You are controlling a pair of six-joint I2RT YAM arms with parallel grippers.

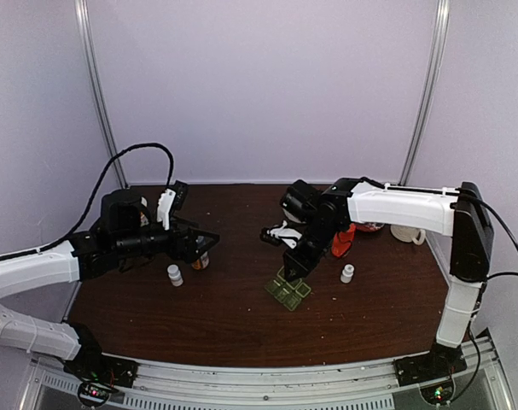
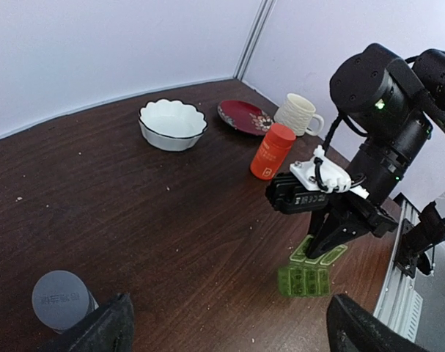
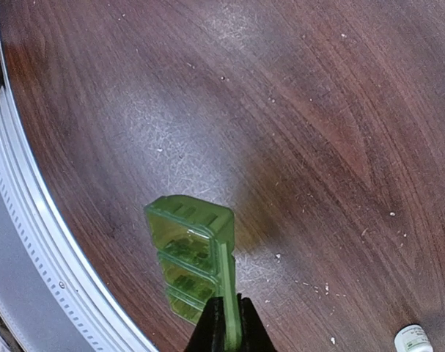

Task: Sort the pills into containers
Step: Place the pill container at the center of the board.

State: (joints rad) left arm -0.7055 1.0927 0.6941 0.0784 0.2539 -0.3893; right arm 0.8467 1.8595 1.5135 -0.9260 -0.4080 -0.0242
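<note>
Pill box (image 3: 189, 257): one, green; three cells counted; their contents were blurred
Right gripper (image 3: 226, 323): fingers pinched tight on the box's edge
Left gripper (image 2: 229, 334): fingers stood wide apart, holding nothing; well left of the box
White bottles (image 1: 175, 273): two, flanking the box
Pills: too small to tell from pale specks (image 3: 392, 213)

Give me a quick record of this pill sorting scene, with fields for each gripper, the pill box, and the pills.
left gripper: open, holding nothing
right gripper: shut on one lid of the green pill box
box lids: open, cells showing
pills: cannot be told from specks on the table
small white bottles: two, upright, one either side of the box
</note>
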